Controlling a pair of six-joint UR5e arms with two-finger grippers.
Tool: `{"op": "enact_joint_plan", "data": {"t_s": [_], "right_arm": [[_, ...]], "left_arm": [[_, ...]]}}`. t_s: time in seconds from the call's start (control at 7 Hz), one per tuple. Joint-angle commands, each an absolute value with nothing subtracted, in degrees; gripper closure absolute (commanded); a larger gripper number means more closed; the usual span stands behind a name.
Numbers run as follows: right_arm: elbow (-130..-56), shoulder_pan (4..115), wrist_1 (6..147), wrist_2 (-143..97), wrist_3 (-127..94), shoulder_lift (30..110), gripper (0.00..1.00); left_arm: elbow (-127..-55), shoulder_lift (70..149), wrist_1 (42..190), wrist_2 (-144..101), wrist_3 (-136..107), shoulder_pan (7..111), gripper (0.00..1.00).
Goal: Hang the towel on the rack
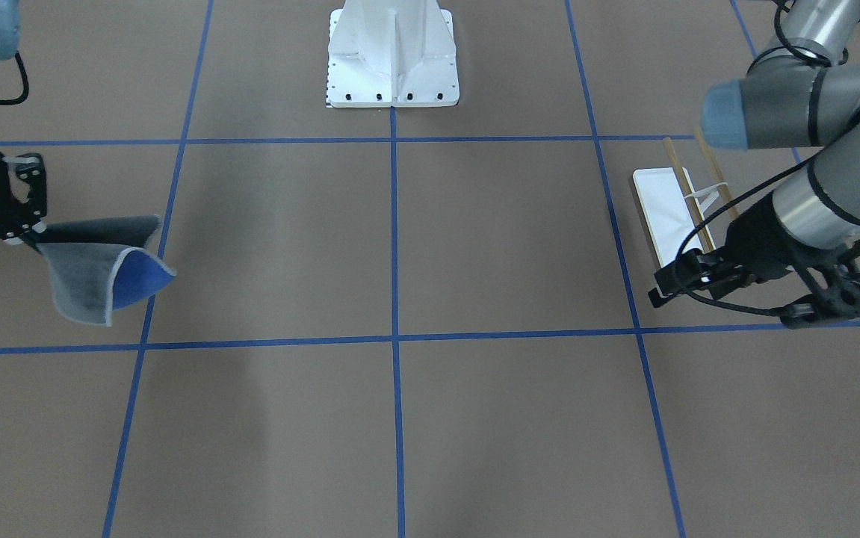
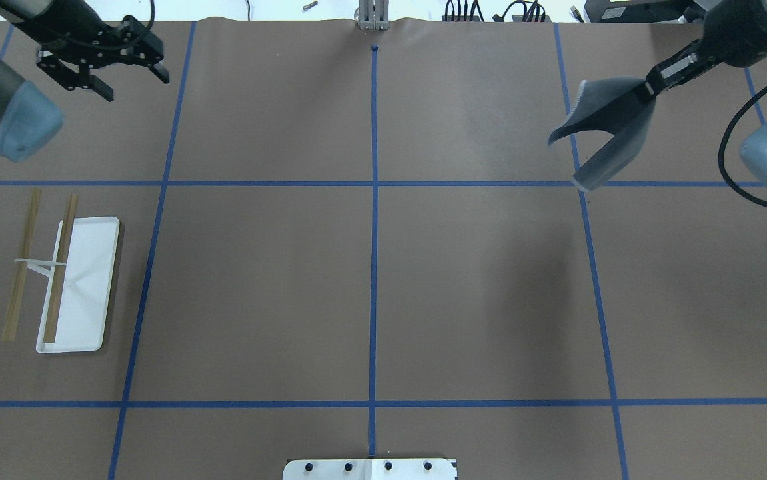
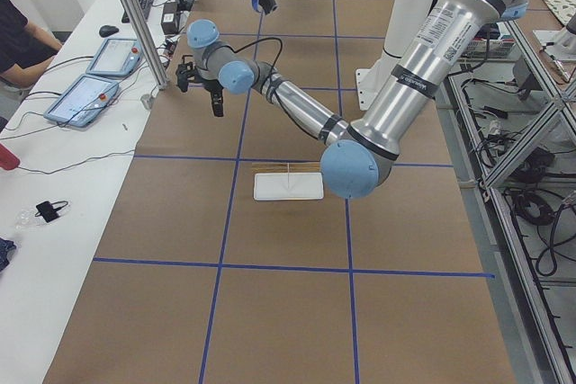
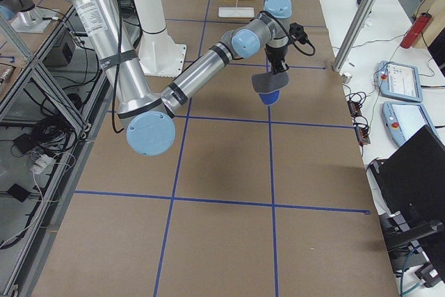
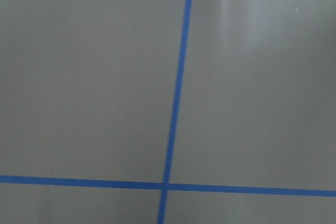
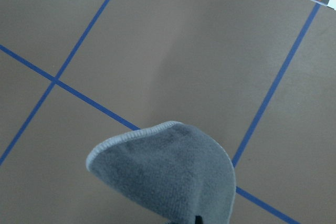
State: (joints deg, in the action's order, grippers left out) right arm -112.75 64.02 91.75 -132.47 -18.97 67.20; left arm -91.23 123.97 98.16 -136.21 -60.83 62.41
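My right gripper [image 2: 650, 89] is shut on one edge of the towel [image 2: 606, 127] and holds it in the air over the far right of the table. The towel hangs folded, dark grey outside and bright blue inside in the front view [image 1: 101, 276]. It also fills the bottom of the right wrist view [image 6: 168, 177]. The rack [image 2: 80, 287], a white tray base with two tan wooden rods [image 2: 23, 260], stands at the left of the table. My left gripper [image 2: 131, 81] is open and empty, raised beyond the rack's far end. The left wrist view shows only table.
The large white bolted pedestal [image 1: 392, 60] stands at the robot's side, mid-table. Blue tape lines [image 2: 374, 200] divide the brown table. Operators' desks with tablets [image 3: 85, 96] line the far side. My left arm's elbow [image 2: 23, 123] hangs above the rack's far end.
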Motion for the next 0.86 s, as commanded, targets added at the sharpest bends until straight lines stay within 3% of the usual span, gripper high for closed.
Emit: {"op": "enact_joint_plan", "data": {"t_s": [0.0, 0.71], "right_arm": [[-117.41, 54.89, 91.49, -127.12, -29.40, 64.62, 1.00], [-117.95, 46.50, 90.62, -118.48, -37.26, 58.36, 1.00]], "left_arm": [[-88.44, 131.27, 105.33, -135.97, -78.83, 57.77, 0.02], [-86.57, 141.94, 118.79, -129.39, -105.36, 47.05, 0.02]]}}
